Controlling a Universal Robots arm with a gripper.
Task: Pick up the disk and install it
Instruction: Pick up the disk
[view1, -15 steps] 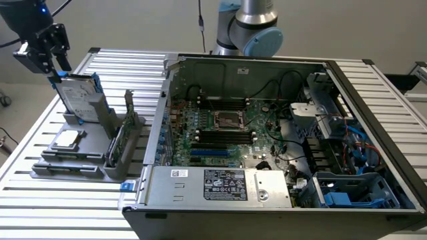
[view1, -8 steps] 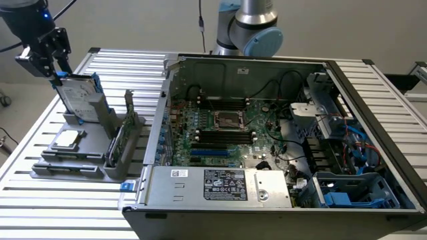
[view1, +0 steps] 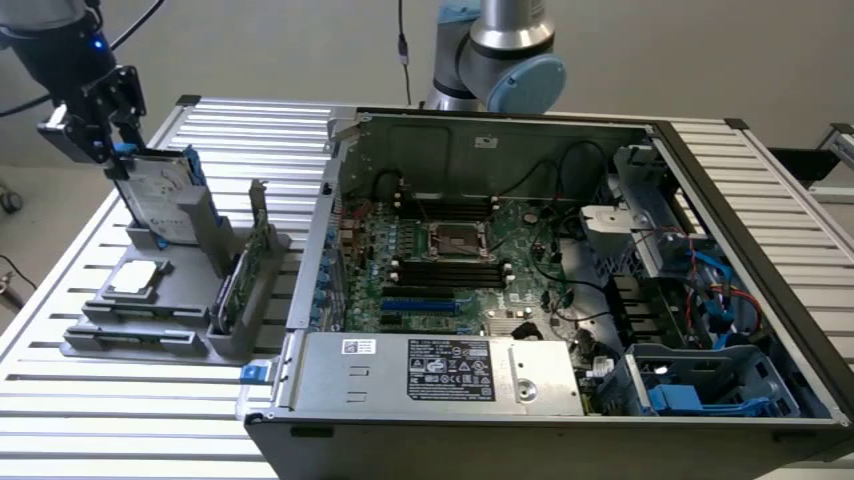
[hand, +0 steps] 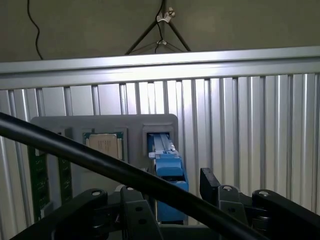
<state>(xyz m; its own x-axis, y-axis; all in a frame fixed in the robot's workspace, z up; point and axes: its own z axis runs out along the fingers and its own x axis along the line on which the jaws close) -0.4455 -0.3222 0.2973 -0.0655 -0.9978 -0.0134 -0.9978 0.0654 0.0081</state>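
Observation:
The disk (view1: 163, 195) stands upright in a slot of the grey holder (view1: 147, 335) on the exterior view's left, silver with a white label and a blue frame. My gripper (view1: 120, 150) hangs at its upper corner, pointing straight down. In the wrist view the disk's blue edge (hand: 170, 172) lies between my black fingers (hand: 210, 182), and my gripper (hand: 172, 200) is open, with a gap showing between one finger and the frame. The disk rests in the slot, not lifted.
The holder also carries a square silver chip (view1: 138, 280) and a thin green card (view1: 243, 270). An open computer case (view1: 324, 190) takes up the middle and right, with blue drive bays (view1: 694, 395) at its near right corner. A black cable (hand: 100, 167) crosses the wrist view.

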